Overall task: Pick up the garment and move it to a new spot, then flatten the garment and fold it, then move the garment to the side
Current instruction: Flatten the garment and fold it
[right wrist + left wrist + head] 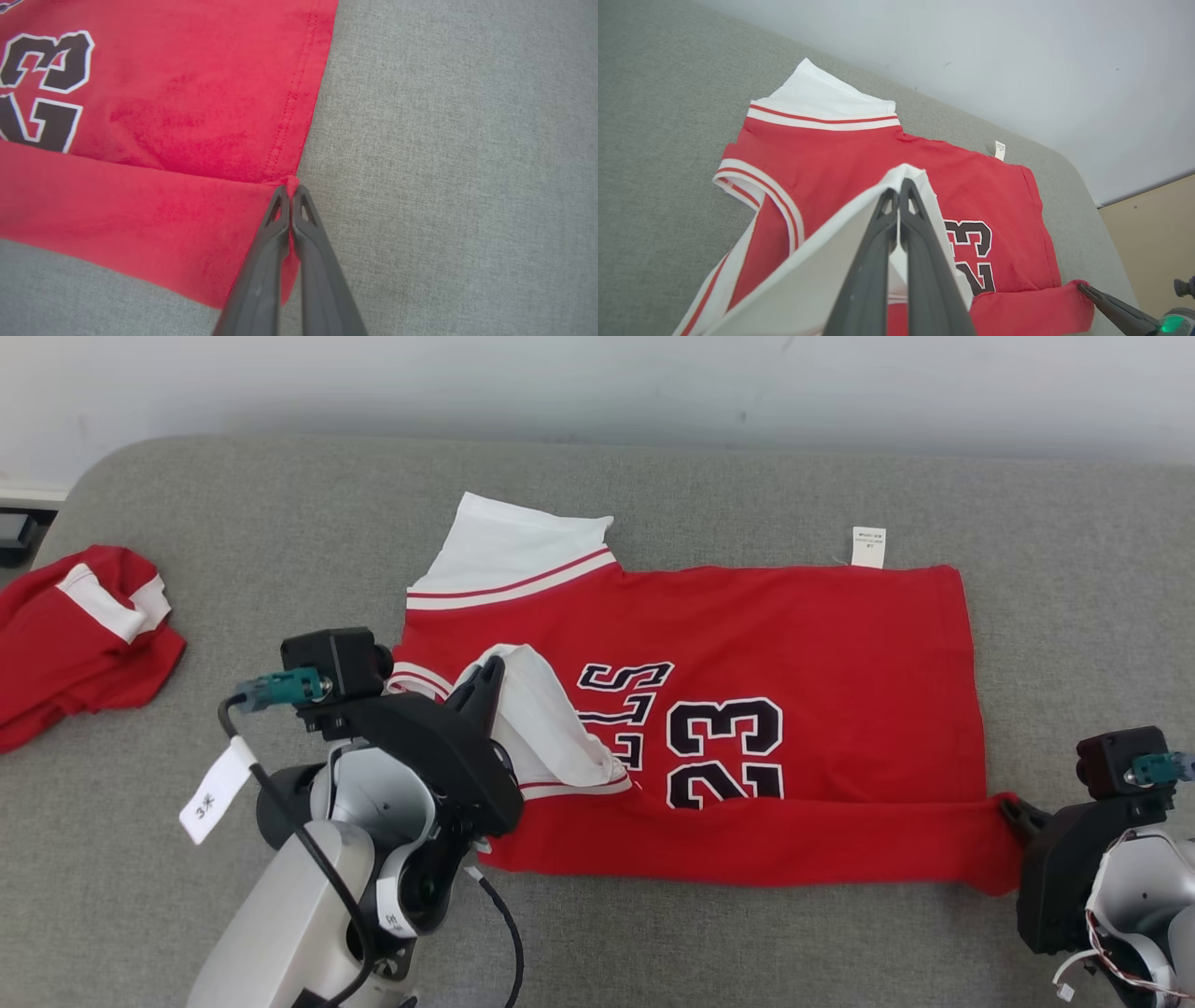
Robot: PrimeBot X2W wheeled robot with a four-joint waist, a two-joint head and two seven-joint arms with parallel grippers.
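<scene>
I see the grey bench point(653, 485) carrying the red garment point(822, 644) near its middle, long axis running left to right, white sleeves toward my left, hem toward my right. The left fingers point(481, 689) are clamped on a white sleeve, the right fingers point(1016, 812) on the near hem corner.

A crumpled red-and-white cloth point(79, 635) is lying at the left end of the grey worktop point(653, 485); a white wall point(597, 383) is standing behind it.
</scene>
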